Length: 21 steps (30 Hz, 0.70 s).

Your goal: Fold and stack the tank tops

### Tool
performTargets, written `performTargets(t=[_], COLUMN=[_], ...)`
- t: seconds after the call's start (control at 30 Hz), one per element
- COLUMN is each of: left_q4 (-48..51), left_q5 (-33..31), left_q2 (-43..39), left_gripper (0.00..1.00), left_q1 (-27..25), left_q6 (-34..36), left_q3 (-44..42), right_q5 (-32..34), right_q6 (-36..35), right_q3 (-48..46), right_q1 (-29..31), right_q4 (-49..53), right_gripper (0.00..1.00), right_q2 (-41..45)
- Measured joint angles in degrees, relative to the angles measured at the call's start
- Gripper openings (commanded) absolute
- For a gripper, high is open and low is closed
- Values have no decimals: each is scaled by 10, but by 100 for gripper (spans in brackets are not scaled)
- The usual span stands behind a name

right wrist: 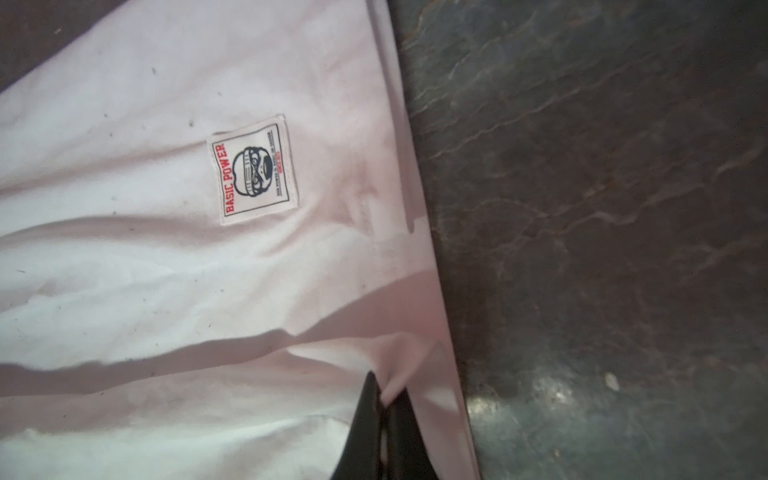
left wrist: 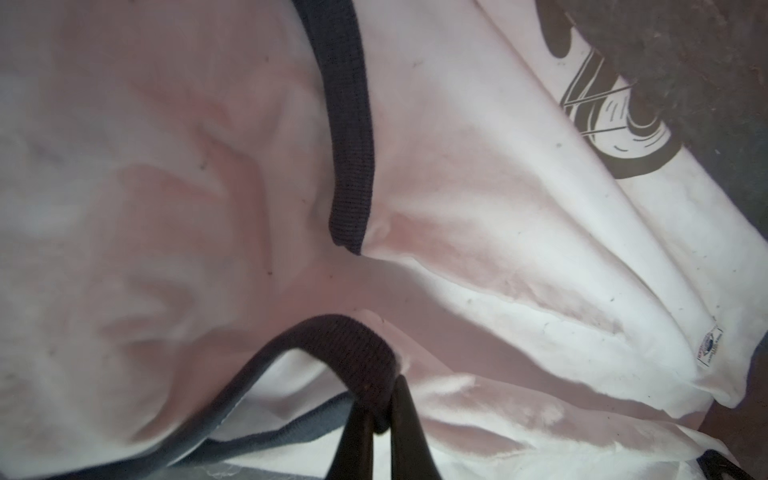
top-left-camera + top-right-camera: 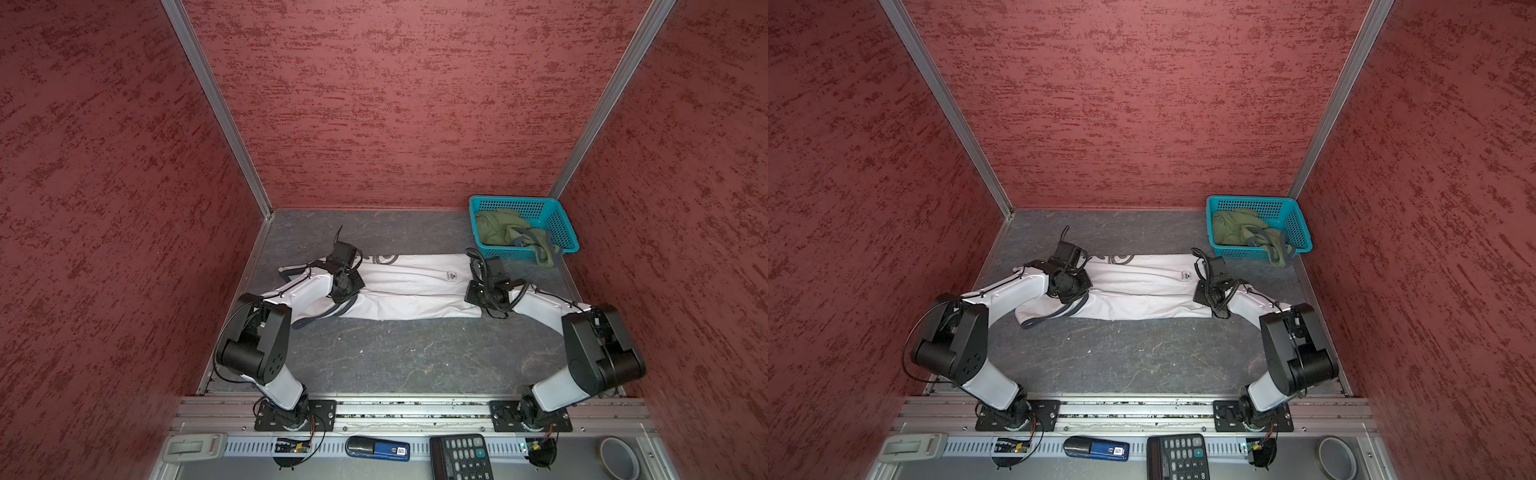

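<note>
Shirt: white tank top on table, long axis left to right.
Left pincer: clamped on its navy strap.
Right pincer: clamped on hem corner, opposite end.
Waiting: olive tank top in basket, nearer right arm.

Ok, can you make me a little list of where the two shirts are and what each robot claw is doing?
white tank top: spread long across the table, looks partly folded lengthwise
green tank top: crumpled in the basket, one bit hanging over the rim
left gripper: shut on the white tank top's dark strap trim
right gripper: shut on the white tank top's edge at the other end
stacking: not done yet
</note>
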State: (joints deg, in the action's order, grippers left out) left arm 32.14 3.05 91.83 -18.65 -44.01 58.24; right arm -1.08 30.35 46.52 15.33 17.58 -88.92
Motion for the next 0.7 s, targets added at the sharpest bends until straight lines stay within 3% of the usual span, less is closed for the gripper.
performTargets(t=[0.27, 0.4, 0.6, 0.7], left_q4=[17, 25, 31, 39], left_q5=[-1, 0, 0, -4], left_q2=[-9, 28, 104, 123], left_gripper=[3, 10, 25, 39], left_q1=[17, 23, 29, 32], left_q6=[12, 20, 29, 30], left_q3=[23, 58, 94, 100], right_q5=[22, 29, 39, 45], right_q6=[-14, -20, -28, -33], right_q3=[36, 61, 96, 102], right_q1=[0, 0, 0, -1], right_q4=[11, 10, 5, 7], right_gripper=[0, 3, 18, 33], right_q2=[-1, -15, -73, -99])
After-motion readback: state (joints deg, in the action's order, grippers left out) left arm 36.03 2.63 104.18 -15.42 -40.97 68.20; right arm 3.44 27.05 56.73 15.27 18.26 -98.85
